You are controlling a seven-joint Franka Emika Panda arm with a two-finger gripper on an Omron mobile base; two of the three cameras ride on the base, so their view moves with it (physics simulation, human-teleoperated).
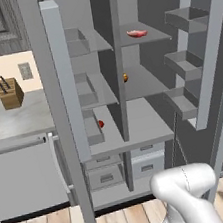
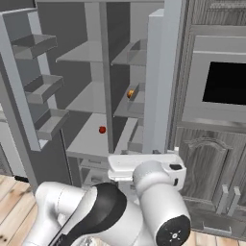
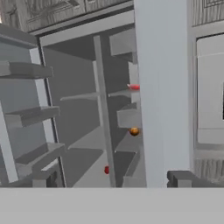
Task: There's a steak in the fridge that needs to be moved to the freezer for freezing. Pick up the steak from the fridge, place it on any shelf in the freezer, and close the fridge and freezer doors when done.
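Observation:
The tall grey unit stands with both doors swung wide. The steak, a flat pink-red slab, lies on the top shelf of the fridge half, right of the centre divider. The freezer half to the left has bare shelves except for a small red ball. A small orange ball sits on the fridge's middle shelf. My gripper is open and empty, in front of the unit, at about the height of the steak's shelf.
The fridge door and the freezer door both carry bins and flank the opening. Drawers sit at the unit's base. A knife block stands on the left counter; a wall oven is at the right.

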